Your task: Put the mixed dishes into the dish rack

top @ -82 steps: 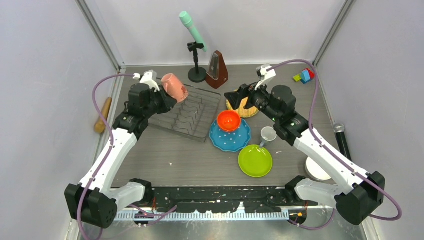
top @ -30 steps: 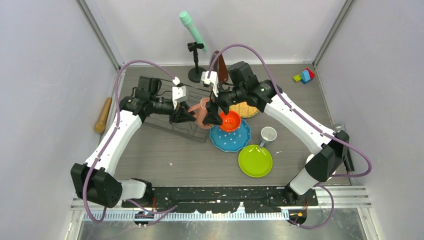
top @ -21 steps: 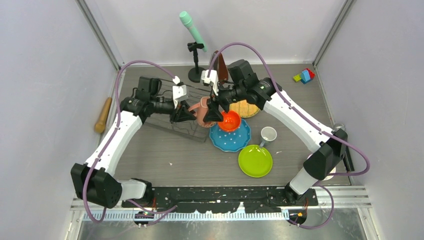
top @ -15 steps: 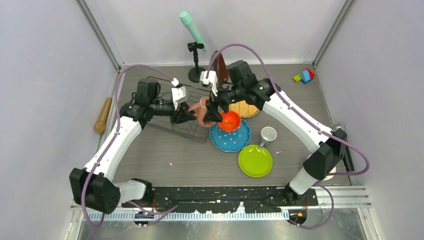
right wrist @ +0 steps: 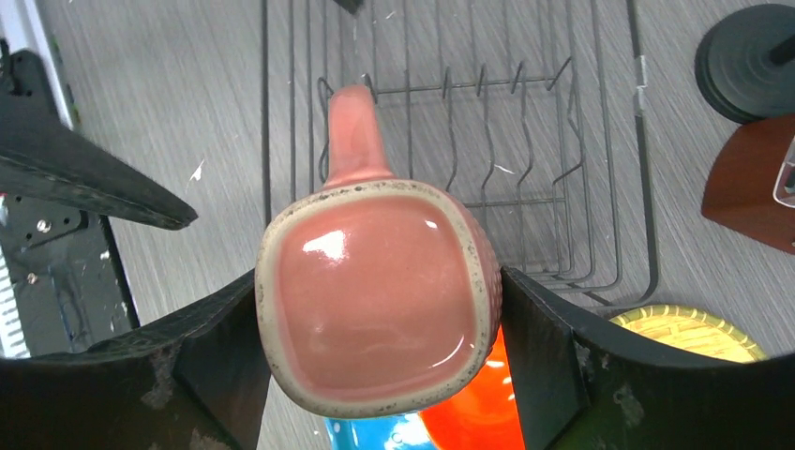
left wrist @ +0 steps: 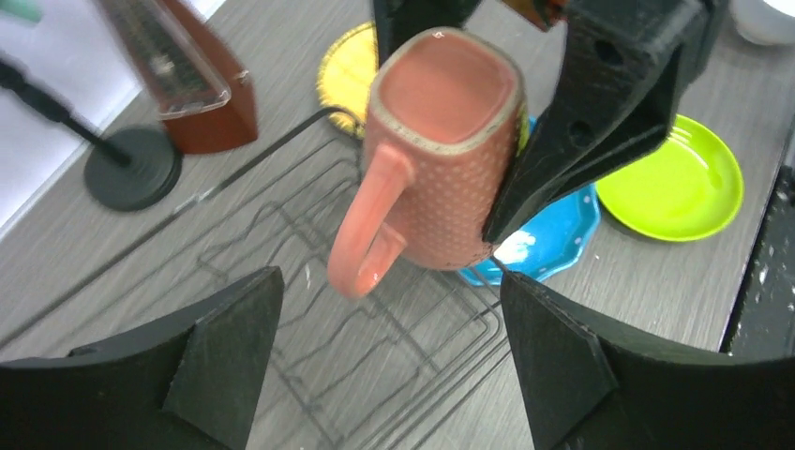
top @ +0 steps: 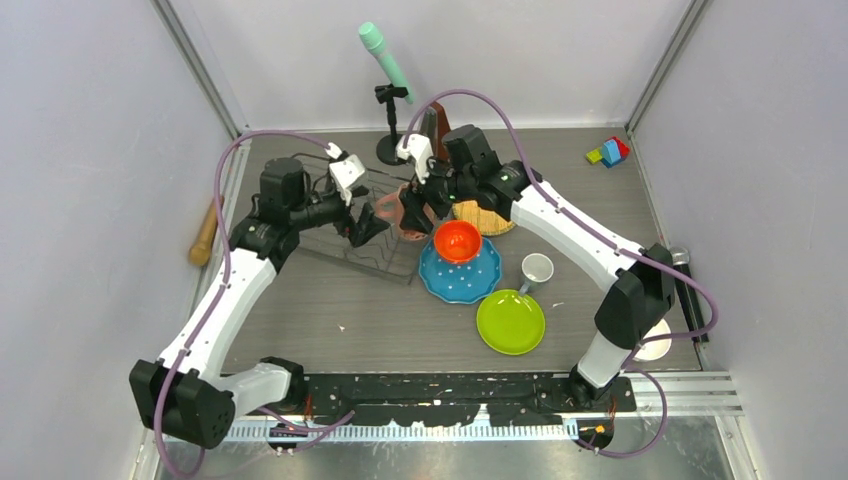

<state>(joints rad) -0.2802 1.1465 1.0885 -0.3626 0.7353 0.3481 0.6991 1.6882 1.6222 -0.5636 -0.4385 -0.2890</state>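
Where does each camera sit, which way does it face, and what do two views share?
Top external: above and behind the arms, looking down on the table; both arms show.
Left wrist: on the left wrist, facing the mug past its open left gripper.
Right wrist: looking down; the right gripper clamps the mug, rack below.
Shared: both wrist views show mug and rack.
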